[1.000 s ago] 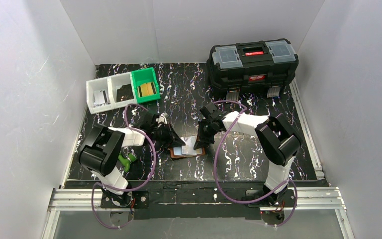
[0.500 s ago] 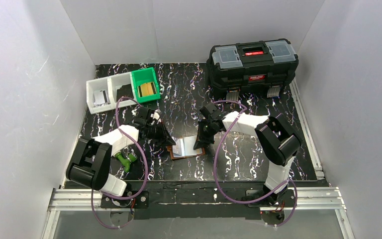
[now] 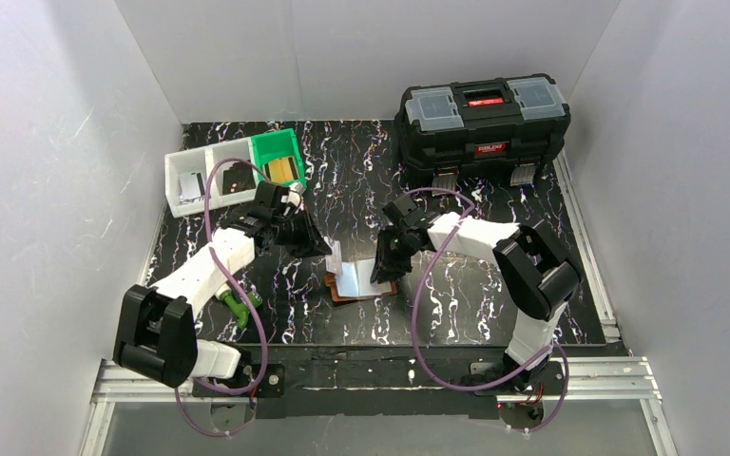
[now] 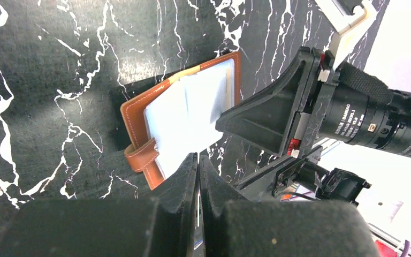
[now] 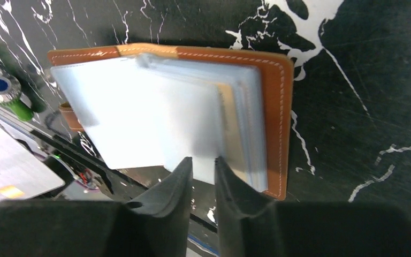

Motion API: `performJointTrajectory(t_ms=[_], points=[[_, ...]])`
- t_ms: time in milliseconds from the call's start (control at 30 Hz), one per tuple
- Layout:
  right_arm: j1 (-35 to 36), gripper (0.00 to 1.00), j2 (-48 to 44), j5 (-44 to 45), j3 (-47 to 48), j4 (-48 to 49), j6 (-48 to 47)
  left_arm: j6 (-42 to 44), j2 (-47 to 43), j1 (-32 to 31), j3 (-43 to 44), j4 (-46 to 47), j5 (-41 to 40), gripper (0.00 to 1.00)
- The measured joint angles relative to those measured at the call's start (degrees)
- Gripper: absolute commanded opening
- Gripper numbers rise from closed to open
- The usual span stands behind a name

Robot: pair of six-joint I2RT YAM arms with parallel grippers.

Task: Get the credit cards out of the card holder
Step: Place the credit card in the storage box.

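The card holder (image 3: 361,287) lies open on the black marbled table, brown leather (image 4: 139,107) outside and pale glossy pockets inside (image 5: 275,107). My left gripper (image 3: 326,249) is shut on a pale credit card (image 3: 334,257) and holds it on edge just left of the holder, clear of the pockets. In the left wrist view the card shows only as a thin line between my shut jaws (image 4: 198,156). The right wrist view shows the card's face with a gold chip (image 5: 10,176). My right gripper (image 3: 381,273) rests on the holder's right half, jaws nearly together (image 5: 203,160) at the pockets' edge.
Two white bins (image 3: 200,180) and a green bin (image 3: 278,161) with cards in them stand at the back left. A big black toolbox (image 3: 483,119) stands at the back right. A green object (image 3: 238,306) lies by the left arm. White walls enclose the table.
My left gripper has drawn back and to the left from the holder, and the pale card has come out with it. My right gripper has stayed on the holder.
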Motion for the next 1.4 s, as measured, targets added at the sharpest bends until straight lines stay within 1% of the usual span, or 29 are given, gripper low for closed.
performJointTrajectory(t_ms=[167,233,367,533,667,833,900,933,1000,1200,1267,1400], points=[[0.0,0.68,-3.38,2.26,0.0,-2.06,-2.15,0.89,-0.11,0.0,3.63,-3.16,-1.94,0.0],[0.0,0.77,-4.93,2.63,0.0,-2.43,-2.69,1.33,-0.11,0.0,5.3,-4.51,-2.94,0.0],[0.0,0.86,-7.76,3.11,0.0,-2.65,-3.87,2.24,-0.11,0.0,8.33,-6.78,-5.13,0.0],[0.0,0.93,-9.4,3.54,0.0,-2.66,-4.45,3.5,-0.08,0.05,12.71,-9.97,-8.95,0.0],[0.0,0.98,-9.87,3.91,0.0,-2.77,-4.76,4.49,0.37,0.22,16.19,-12.67,-11.7,0.0],[0.0,0.98,-11.45,5.08,-0.02,-3.04,-5.53,6.84,2.76,0.97,23.13,-16.68,-17.71,0.0],[0.0,0.98,-12.32,5.71,-0.02,-3.4,-6.05,9.12,6.64,1.73,30.69,-22.82,-23.83,0.0],[0.0,0.98,-12.75,6.02,-0.02,-3.71,-6.31,10.01,8.58,2.11,33.64,-23.29,-25.89,0.0],[0.0,0.98,-13.53,6.67,-0.04,-4.48,-6.91,13.41,15.47,4.03,44.19,-24.08,-35.54,0.0],[-0.15,0.98,-15.15,8.03,-0.09,-6.12,-8.06,18.02,22.82,7.36,53.16,-28.35,-47.35,0.0],[-0.25,0.98,-15.79,8.42,-0.18,-6.43,-8.41,20.05,27.65,9.06,58.61,-29.21,-52.01,0.0],[-0.33,0.98,-16.72,9.06,-0.64,-6.95,-8.71,23.12,35.97,13.11,65.27,-29.92,-59.05,0.0]])
